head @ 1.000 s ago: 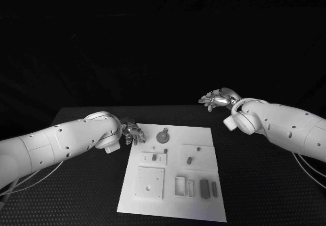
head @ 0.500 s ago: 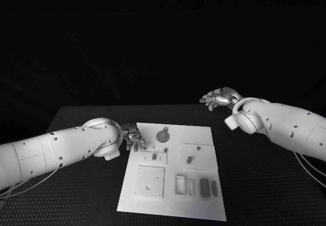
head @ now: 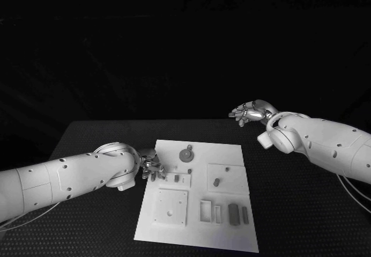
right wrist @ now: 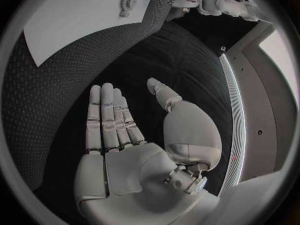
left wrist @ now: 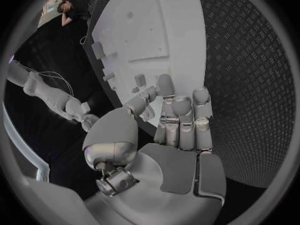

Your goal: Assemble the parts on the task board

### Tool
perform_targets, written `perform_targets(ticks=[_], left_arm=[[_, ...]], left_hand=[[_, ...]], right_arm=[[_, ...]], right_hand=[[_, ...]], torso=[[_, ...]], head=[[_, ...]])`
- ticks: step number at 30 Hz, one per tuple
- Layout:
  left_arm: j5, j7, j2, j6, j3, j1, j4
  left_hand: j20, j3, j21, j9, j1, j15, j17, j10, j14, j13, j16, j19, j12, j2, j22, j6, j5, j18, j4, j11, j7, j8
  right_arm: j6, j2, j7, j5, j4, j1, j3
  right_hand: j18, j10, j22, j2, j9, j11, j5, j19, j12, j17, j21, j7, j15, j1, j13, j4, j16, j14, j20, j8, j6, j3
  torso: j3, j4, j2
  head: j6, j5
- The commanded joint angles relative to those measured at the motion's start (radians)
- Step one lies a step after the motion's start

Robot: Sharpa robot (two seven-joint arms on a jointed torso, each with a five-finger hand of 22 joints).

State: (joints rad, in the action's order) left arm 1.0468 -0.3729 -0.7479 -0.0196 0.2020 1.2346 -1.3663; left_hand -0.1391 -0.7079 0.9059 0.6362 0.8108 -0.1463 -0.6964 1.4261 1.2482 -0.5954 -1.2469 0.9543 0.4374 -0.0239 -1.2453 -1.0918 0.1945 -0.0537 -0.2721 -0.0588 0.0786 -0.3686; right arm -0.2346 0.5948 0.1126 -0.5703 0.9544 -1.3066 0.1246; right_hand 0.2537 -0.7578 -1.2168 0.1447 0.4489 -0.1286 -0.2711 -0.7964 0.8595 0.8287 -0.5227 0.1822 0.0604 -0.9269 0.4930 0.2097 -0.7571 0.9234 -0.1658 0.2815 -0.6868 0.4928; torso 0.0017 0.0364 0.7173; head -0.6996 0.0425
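Left hand [head: 151,164] sits low at the task board's [head: 224,235] 9 o'clock edge, fingers [left wrist: 181,120] curled and nearly closed over the board rim, nothing held. Just to its 3 o'clock, a small part [head: 177,178] stands on a raised square. Right hand [head: 249,112] hovers off the board's far corner at about 1 o'clock, well apart from it, palm flat, fingers [right wrist: 107,120] straight, empty. A gear-shaped part [head: 185,155] lies near the board's 12 o'clock end. Board centred on the black table [head: 301,214].

1. The task board [head: 197,214] is white.
2. The parts [head: 232,213] on it are grey.
3. The desk [head: 101,134] is black with a fine diamond-grid texture.
4. Each hand [right wrist: 140,150] is silver.
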Motion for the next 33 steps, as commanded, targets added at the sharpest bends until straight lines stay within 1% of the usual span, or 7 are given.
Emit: perform_targets(ticks=[1, 6, 11, 18, 27, 33], left_arm=[[0.003, -0.002, 0.002, -0.009, 0.001, -0.005, -0.009], [0.003, -0.004, 0.003, -0.009, 0.002, -0.006, -0.014], [0.009, -0.008, 0.007, -0.011, 0.002, -0.006, -0.013], [0.025, -0.014, 0.011, -0.008, 0.003, -0.006, -0.012], [0.029, -0.021, 0.017, -0.004, 0.005, -0.010, -0.005], [0.038, -0.021, 0.017, -0.014, 0.005, -0.012, -0.003]], left_hand=[[-0.086, -0.001, 0.003, 0.001, 0.009, -0.013, -0.001, 0.008, 0.006, -0.002, -0.004, 0.005, 0.004, -0.002, -0.001, -0.053, -0.003, 0.016, -0.002, 0.001, -0.036, -0.001], [-0.086, -0.001, 0.003, 0.001, 0.008, -0.013, -0.001, 0.009, 0.006, -0.002, -0.005, 0.005, 0.003, -0.001, -0.002, -0.053, -0.005, 0.016, -0.001, 0.001, -0.036, -0.001], [-0.087, -0.001, 0.004, 0.001, 0.008, -0.014, -0.001, 0.010, 0.007, -0.002, -0.006, 0.008, 0.003, -0.001, -0.003, -0.054, -0.007, 0.016, 0.000, 0.000, -0.036, 0.000], [-0.091, -0.001, 0.012, 0.002, 0.010, -0.017, -0.001, 0.014, 0.012, -0.005, -0.010, 0.018, 0.004, 0.001, -0.009, -0.056, -0.009, 0.014, 0.001, -0.002, -0.038, 0.002], [-0.094, 0.000, 0.018, 0.004, 0.011, -0.020, -0.003, 0.019, 0.016, -0.009, -0.016, 0.025, 0.008, 0.001, -0.015, -0.058, -0.010, 0.013, 0.001, -0.005, -0.039, 0.003], [-0.095, 0.000, 0.019, 0.004, 0.010, -0.020, -0.003, 0.019, 0.017, -0.009, -0.017, 0.025, 0.008, 0.000, -0.016, -0.059, -0.010, 0.013, 0.001, -0.005, -0.039, 0.004]], right_arm=[[0.006, -0.001, 0.005, -0.001, 0.000, 0.000, 0.000], [0.007, -0.002, 0.005, -0.001, 0.000, 0.000, 0.000], [0.008, -0.002, 0.006, -0.001, 0.001, 0.000, 0.000], [0.008, -0.002, 0.006, -0.001, 0.001, 0.000, 0.000], [0.009, -0.003, 0.007, -0.001, 0.001, 0.000, 0.000], [0.009, -0.002, 0.006, -0.001, 0.000, 0.000, 0.000]], right_hand=[[0.006, 0.008, -0.002, -0.004, -0.001, 0.001, -0.007, 0.001, 0.004, -0.001, 0.005, 0.010, -0.002, 0.008, -0.002, -0.003, -0.001, -0.008, -0.007, 0.004, 0.005, -0.001], [0.006, 0.008, -0.002, -0.004, -0.001, 0.001, -0.007, 0.001, 0.004, -0.001, 0.005, 0.010, -0.002, 0.008, -0.002, -0.003, -0.001, -0.008, -0.007, 0.004, 0.004, -0.001], [0.006, 0.008, -0.003, -0.004, -0.001, 0.001, -0.007, 0.000, 0.004, -0.002, 0.005, 0.010, -0.002, 0.008, -0.003, -0.003, -0.001, -0.007, -0.007, 0.004, 0.004, -0.001], [0.006, 0.008, -0.003, -0.004, -0.001, 0.001, -0.007, 0.000, 0.005, -0.002, 0.006, 0.011, -0.002, 0.008, -0.003, -0.003, -0.001, -0.008, -0.007, 0.005, 0.005, -0.001], [0.006, 0.009, -0.004, -0.004, -0.002, 0.001, -0.007, 0.000, 0.005, -0.002, 0.006, 0.011, -0.002, 0.008, -0.004, -0.002, -0.001, -0.008, -0.007, 0.005, 0.005, -0.001], [0.006, 0.009, -0.004, -0.004, -0.002, 0.001, -0.007, 0.000, 0.006, -0.002, 0.007, 0.011, -0.002, 0.008, -0.005, -0.003, -0.001, -0.008, -0.007, 0.005, 0.005, -0.002]], torso=[[-0.0015, 0.0013, 0.001], [-0.0005, 0.0009, 0.001], [-0.0009, 0.0007, 0.001], [0.0000, 0.0018, 0.001], [-0.0005, 0.0013, 0.001], [-0.0006, 0.0015, 0.001]], head=[[0.001, 0.002], [-0.003, 0.000], [-0.005, -0.001], [-0.006, -0.001], [-0.006, -0.002], [-0.006, -0.002]])
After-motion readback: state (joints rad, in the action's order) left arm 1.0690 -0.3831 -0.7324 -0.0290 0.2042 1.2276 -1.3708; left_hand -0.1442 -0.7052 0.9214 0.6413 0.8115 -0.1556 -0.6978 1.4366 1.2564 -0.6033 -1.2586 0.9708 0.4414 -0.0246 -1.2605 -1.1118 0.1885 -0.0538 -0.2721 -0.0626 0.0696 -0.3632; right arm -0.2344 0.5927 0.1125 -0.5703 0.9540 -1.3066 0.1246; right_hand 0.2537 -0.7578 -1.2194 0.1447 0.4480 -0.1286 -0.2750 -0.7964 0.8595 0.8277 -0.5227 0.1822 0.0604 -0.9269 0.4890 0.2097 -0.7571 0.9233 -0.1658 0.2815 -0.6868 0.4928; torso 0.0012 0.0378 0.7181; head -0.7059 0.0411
